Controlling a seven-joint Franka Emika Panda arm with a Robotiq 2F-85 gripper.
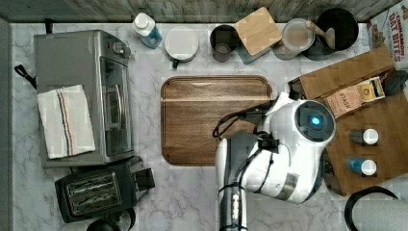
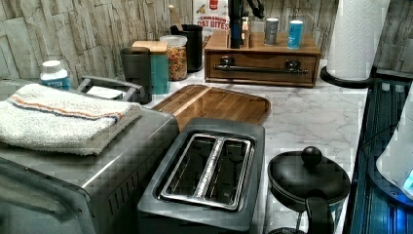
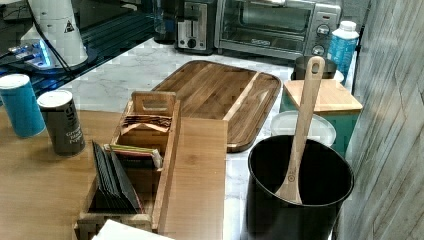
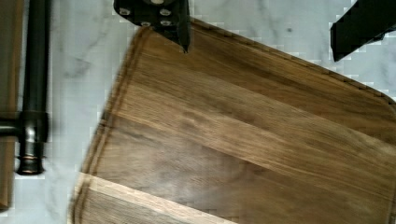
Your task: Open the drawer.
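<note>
My gripper (image 4: 261, 35) hangs with its fingers spread wide and nothing between them, over a corner of the cutting board (image 4: 252, 140). Just beside that board, across a strip of marble, runs the black bar handle (image 4: 33, 84). Farther back in the left view, the drawer (image 2: 263, 68) sits closed at the front of the wooden organizer, cans (image 2: 294, 33) standing on top. I judge the risk is a skewed approach: fingers clipping a bracket, or a pull dragging the whole organizer. From the top view, my arm (image 1: 284, 144) covers the handle
</note>
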